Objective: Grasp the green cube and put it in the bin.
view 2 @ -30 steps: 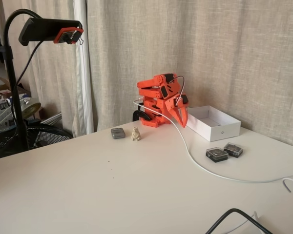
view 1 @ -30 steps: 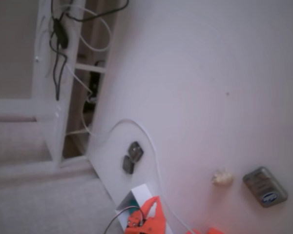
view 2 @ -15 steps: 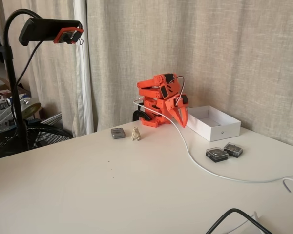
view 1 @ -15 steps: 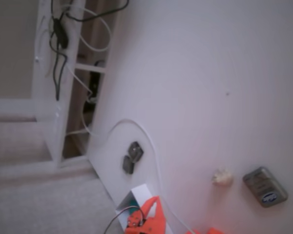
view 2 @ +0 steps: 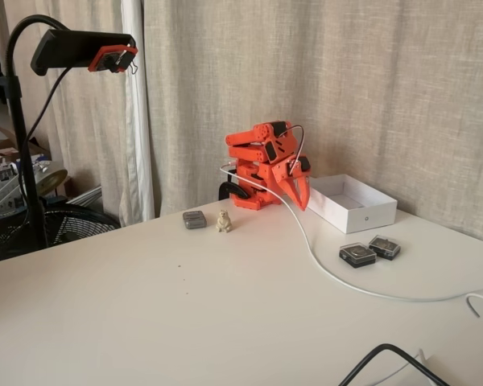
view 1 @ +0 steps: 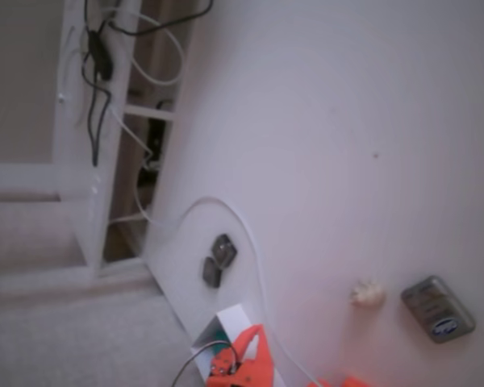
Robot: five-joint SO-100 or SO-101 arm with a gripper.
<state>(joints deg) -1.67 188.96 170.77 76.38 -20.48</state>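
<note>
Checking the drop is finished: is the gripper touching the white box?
Cannot tell. In a fixed view the gripper overlaps the white box at its near rim, so no gap shows. The other fixed view shows something green inside, beside the gripper.

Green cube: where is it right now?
In a fixed view the green cube shows as a teal patch inside the bin, bottom centre, partly behind the gripper; the other view hides it.

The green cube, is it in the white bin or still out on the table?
In the bin. A fixed view shows teal, the green cube, inside the white walls of the bin, beside the orange gripper. The other fixed view hides the bin's floor.
</note>
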